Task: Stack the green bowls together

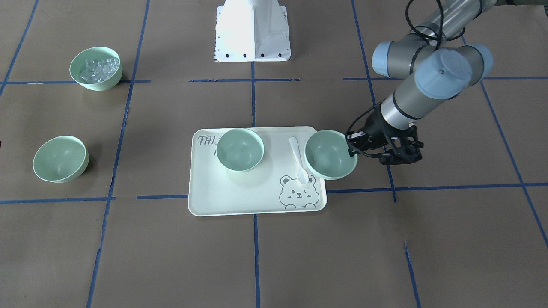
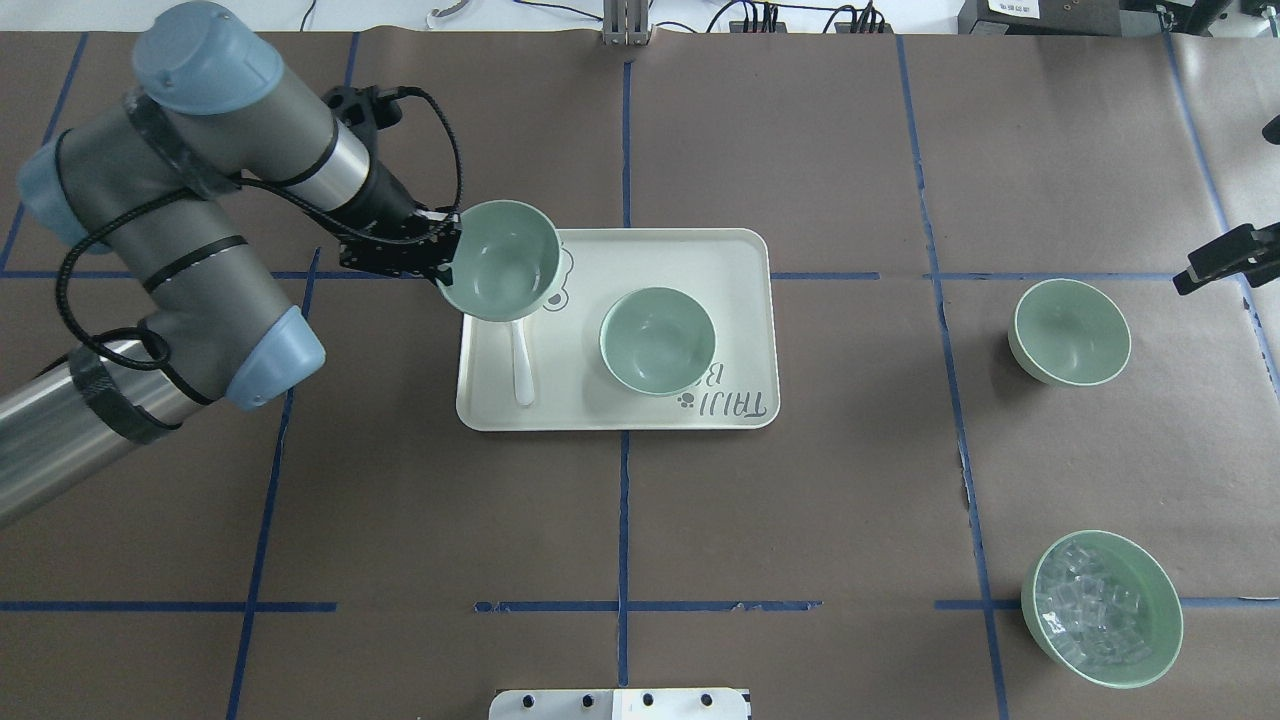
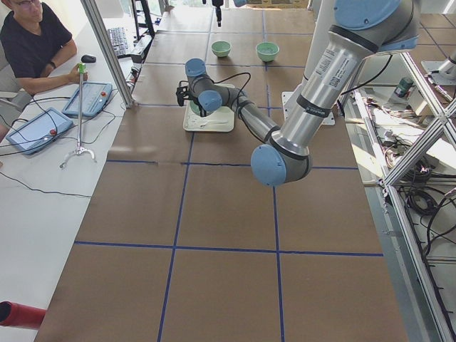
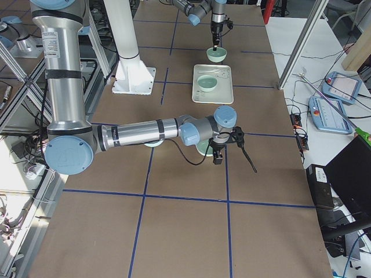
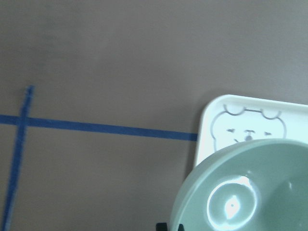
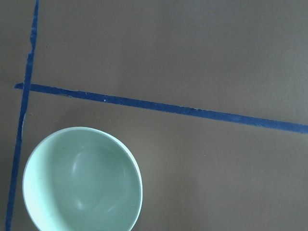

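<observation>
My left gripper (image 2: 447,262) is shut on the rim of a pale green bowl (image 2: 500,260) and holds it tilted just above the bear-print corner of the tray (image 2: 735,262). It shows the same in the front view, gripper (image 1: 353,149) and bowl (image 1: 330,154). A second green bowl (image 2: 657,340) stands upright on the tray. A third green bowl (image 2: 1070,330) stands on the table to the right and shows in the right wrist view (image 6: 82,180). Of my right gripper (image 2: 1225,258) only a black part shows at the overhead view's right edge; I cannot tell its state.
A white spoon (image 2: 521,365) lies on the tray beside the held bowl. A green bowl of clear ice-like cubes (image 2: 1100,608) stands at the near right. Blue tape lines cross the brown table. The robot's white base (image 1: 252,32) is at the middle edge.
</observation>
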`<state>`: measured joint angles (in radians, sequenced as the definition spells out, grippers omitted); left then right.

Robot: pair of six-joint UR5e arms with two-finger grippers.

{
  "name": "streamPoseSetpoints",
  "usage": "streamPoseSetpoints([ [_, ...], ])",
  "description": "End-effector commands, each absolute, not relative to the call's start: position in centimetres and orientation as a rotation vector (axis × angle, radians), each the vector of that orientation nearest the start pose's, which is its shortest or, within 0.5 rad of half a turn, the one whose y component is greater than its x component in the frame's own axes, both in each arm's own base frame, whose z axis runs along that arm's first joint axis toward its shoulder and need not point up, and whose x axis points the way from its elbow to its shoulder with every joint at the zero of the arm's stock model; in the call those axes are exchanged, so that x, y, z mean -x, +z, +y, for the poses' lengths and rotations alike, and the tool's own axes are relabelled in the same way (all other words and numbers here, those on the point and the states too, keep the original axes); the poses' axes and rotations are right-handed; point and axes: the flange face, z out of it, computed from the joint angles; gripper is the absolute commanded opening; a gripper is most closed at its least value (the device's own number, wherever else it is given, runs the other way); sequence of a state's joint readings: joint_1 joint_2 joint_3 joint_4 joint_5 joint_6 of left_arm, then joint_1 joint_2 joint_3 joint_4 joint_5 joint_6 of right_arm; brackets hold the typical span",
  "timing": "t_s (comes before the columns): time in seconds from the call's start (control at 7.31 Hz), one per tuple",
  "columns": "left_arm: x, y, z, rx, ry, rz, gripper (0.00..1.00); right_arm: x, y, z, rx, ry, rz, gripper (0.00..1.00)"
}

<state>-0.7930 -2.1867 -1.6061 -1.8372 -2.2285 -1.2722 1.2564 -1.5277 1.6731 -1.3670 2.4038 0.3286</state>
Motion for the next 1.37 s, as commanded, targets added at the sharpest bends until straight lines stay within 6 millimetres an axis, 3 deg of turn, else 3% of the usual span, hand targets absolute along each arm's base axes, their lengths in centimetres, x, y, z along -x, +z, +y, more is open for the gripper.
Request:
streamPoseSetpoints([
  [0.0, -50.4, 17.3, -51.2, 0.061, -0.178, 1.079, 0.0, 12.1, 55.7, -51.2, -0.038, -0.128, -0.89, 1.0],
  [0.14, -53.1, 15.6, -50.1, 0.048, -0.172, 1.077, 0.0, 13.1, 55.6, -51.1, -0.029, -0.136, -0.889, 1.0],
  [0.27, -54.7, 15.6, -48.9, 0.03, -0.165, 1.064, 0.0, 13.9, 55.5, -51.0, -0.018, -0.128, -0.881, 1.0],
  [0.68, -55.3, 16.3, -48.7, 0.019, -0.171, 1.049, 0.0, 15.2, 55.4, -50.9, -0.014, -0.145, -0.87, 1.0],
  [0.82, -55.3, 16.4, -48.7, 0.019, -0.171, 1.048, 0.05, 15.2, 55.4, -50.9, -0.014, -0.145, -0.87, 1.0],
  [0.96, -55.5, 17.4, -48.8, 0.014, -0.167, 1.032, 0.99, 15.2, 55.4, -50.9, -0.014, -0.145, -0.87, 1.0],
  [1.09, -56.2, 17.4, -48.2, -0.023, -0.173, 1.023, 1.0, 15.4, 55.4, -50.9, -0.012, -0.15, -0.87, 1.0],
  [1.23, -55.4, 16.4, -48.0, -0.037, -0.169, 1.047, 1.0, 16.1, 55.6, -50.8, -0.004, -0.158, -0.868, 1.0],
])
